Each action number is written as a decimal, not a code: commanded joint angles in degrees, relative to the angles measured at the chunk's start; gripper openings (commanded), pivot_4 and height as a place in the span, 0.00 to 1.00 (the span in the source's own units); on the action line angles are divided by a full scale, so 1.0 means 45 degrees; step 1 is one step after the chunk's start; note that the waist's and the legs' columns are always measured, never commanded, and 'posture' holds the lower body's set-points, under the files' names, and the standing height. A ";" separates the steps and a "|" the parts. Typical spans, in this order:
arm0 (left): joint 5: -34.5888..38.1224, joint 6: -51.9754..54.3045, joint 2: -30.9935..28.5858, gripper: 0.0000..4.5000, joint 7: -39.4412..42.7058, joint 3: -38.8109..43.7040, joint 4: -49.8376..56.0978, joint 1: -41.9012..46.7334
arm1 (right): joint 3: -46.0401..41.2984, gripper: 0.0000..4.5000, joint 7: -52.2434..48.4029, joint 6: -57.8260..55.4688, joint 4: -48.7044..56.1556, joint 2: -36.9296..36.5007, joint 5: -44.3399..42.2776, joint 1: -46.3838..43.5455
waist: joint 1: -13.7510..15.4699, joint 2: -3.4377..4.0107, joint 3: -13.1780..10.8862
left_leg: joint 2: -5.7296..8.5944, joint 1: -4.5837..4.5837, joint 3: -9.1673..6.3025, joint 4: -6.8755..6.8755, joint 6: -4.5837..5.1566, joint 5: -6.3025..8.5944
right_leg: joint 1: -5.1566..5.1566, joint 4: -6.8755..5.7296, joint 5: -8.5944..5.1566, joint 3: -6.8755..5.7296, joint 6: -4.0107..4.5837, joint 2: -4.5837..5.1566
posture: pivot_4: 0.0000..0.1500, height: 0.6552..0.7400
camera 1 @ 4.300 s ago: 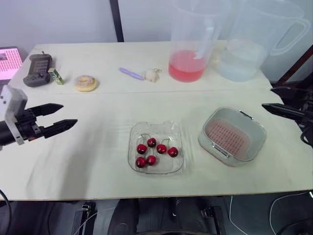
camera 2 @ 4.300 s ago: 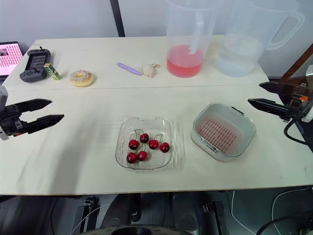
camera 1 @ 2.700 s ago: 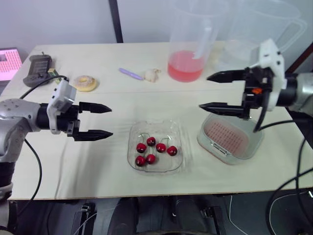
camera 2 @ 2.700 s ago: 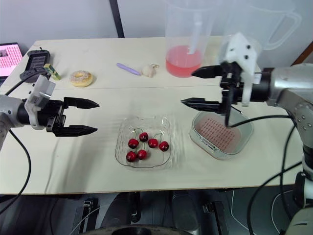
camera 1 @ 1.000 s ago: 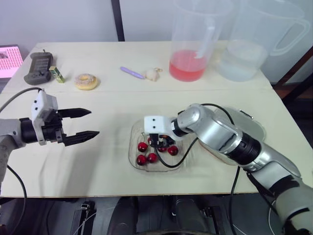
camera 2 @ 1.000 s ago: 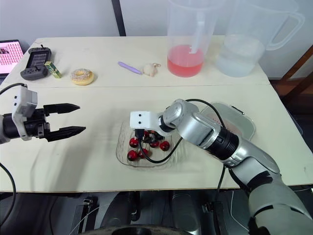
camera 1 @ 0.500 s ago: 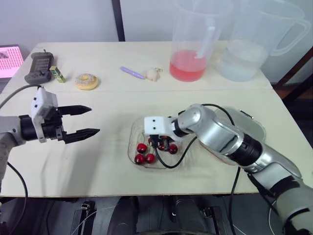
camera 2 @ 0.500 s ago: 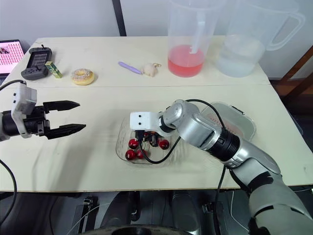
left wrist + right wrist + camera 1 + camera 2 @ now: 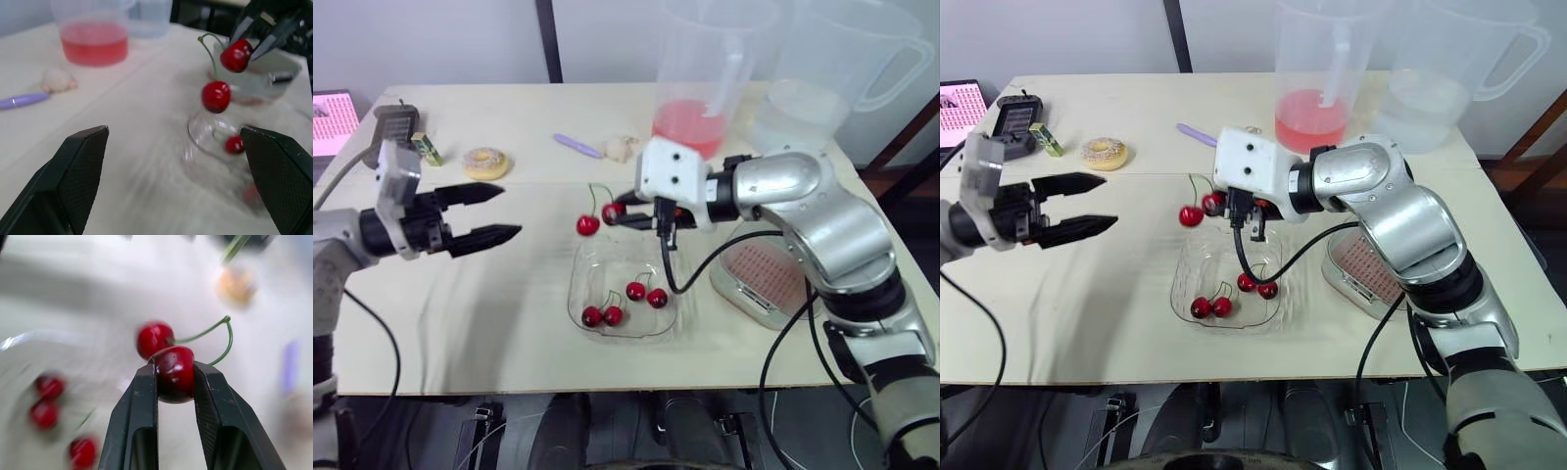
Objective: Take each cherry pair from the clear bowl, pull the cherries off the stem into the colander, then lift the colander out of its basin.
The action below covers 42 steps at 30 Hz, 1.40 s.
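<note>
Right wrist view: glossy cherry pair point(image 9: 173, 372), arched green stem point(image 9: 226, 320).

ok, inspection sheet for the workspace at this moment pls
Surface: pale table, seam across the middle.
Job's things: cherry pair held up near the clear bowl; four cherries in it; colander sits in its basin.
Clutter: donut, purple pen, handheld device, green box, pink-liquid jug, water jug.
Pincers: right pincer shut on one cherry of the pair; left pincer open, apart from it.
Cables: black cable from the right wrist hangs over the bowl.
Surroundings: lit screen at the left edge, black pole behind.
</note>
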<state>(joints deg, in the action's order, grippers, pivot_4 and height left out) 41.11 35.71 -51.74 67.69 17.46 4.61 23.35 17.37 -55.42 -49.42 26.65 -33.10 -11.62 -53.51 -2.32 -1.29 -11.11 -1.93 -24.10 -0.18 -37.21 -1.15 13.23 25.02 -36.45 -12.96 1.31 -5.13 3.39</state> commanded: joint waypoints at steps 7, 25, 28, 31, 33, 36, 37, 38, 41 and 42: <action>0.1953 0.1871 0.1685 1.00 -0.1725 -0.0043 0.0154 0.2410 | -0.0160 0.15 0.2885 0.2641 0.1089 0.0835 0.1555 0.1240 | 0.0033 -0.0004 0.0002 | 0.0004 0.0002 -0.0008 -0.0014 0.0000 -0.0001 | -0.0016 0.0001 0.0006 0.0000 -0.0010 0.0001 | 1.00 0.98; 0.3697 0.3229 0.4307 1.00 -0.3831 -0.0395 0.0066 0.4314 | 0.0342 0.15 0.3118 0.5660 0.0843 0.0626 0.3341 0.1559 | 0.0020 -0.0004 0.0002 | 0.0006 0.0034 -0.0022 -0.0009 -0.0002 -0.0004 | -0.0049 0.0002 0.0009 0.0001 -0.0016 -0.0008 | 1.00 0.98; 0.3935 0.3307 0.4494 0.79 -0.4101 -0.0255 0.0030 0.4336 | 0.0324 0.15 0.3101 0.5729 0.0826 0.0676 0.3390 0.1589 | 0.0028 -0.0004 0.0002 | 0.0006 0.0041 -0.0021 -0.0009 -0.0002 -0.0004 | -0.0059 0.0008 0.0008 0.0002 -0.0015 -0.0007 | 1.00 0.98; 0.4031 0.3182 0.4692 0.45 -0.4324 -0.0191 -0.0001 0.4370 | 0.0299 0.15 0.3130 0.5703 0.0853 0.0750 0.3386 0.1657 | 0.0029 -0.0005 0.0002 | 0.0006 0.0044 -0.0022 -0.0008 -0.0002 -0.0004 | -0.0060 0.0008 0.0008 0.0002 -0.0015 -0.0007 | 1.00 0.98; 0.4163 0.3196 0.4763 0.21 -0.4389 -0.0213 0.0060 0.4356 | 0.0293 0.15 0.3130 0.5698 0.0864 0.0768 0.3386 0.1689 | 0.0029 -0.0005 0.0002 | 0.0006 0.0049 -0.0022 -0.0008 -0.0002 -0.0004 | -0.0064 0.0009 0.0008 0.0001 -0.0015 -0.0008 | 1.00 0.98; 0.4364 0.3221 0.4850 0.02 -0.4519 -0.0106 0.0063 0.4385 | 0.0298 0.15 0.3102 0.5661 0.0888 0.0763 0.3394 0.1698 | 0.0026 -0.0005 0.0002 | 0.0006 0.0050 -0.0022 -0.0008 -0.0002 -0.0004 | -0.0066 0.0009 0.0008 0.0001 -0.0015 -0.0007 | 1.00 0.98; 0.4425 0.3228 0.4846 0.02 -0.4556 -0.0081 0.0038 0.4402 | 0.0304 0.15 0.3092 0.5644 0.0897 0.0757 0.3397 0.1706 | 0.0024 -0.0004 0.0002 | 0.0006 0.0051 -0.0023 -0.0008 -0.0002 -0.0004 | -0.0066 0.0010 0.0008 0.0001 -0.0014 -0.0007 | 1.00 0.98; 0.4465 0.3221 0.4840 0.02 -0.4578 -0.0077 0.0014 0.4417 | 0.0304 0.15 0.3078 0.5628 0.0896 0.0746 0.3393 0.1714 | 0.0022 -0.0005 0.0002 | 0.0006 0.0052 -0.0023 -0.0007 -0.0002 -0.0004 | -0.0066 0.0010 0.0008 0.0001 -0.0015 -0.0007 | 1.00 0.98; 0.4532 0.3207 0.4829 0.02 -0.4572 -0.0123 -0.0010 0.4422 | 0.0241 0.15 0.2979 0.5223 0.0900 0.0755 0.3199 0.1750 | 0.0027 -0.0005 0.0002 | 0.0006 0.0054 -0.0023 -0.0006 -0.0002 -0.0004 | -0.0067 0.0010 0.0008 0.0002 -0.0015 -0.0008 | 1.00 0.98; 0.4546 0.3204 0.4827 0.02 -0.4568 -0.0143 -0.0014 0.4425 | 0.0184 0.15 0.2925 0.5016 0.0905 0.0776 0.3054 0.1766 | 0.0028 -0.0005 0.0002 | 0.0006 0.0055 -0.0023 -0.0006 -0.0002 -0.0004 | -0.0068 0.0010 0.0008 0.0001 -0.0014 -0.0007 | 1.00 0.98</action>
<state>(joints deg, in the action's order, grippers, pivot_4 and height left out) 60.24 50.76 -29.69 47.20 15.13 3.13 41.72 19.64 -41.84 -25.80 29.51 -30.08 3.01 -45.52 -2.19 -1.31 -11.10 -1.91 -23.85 -0.28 -37.24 -1.16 13.21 24.70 -36.40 -12.93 1.31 -5.19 3.36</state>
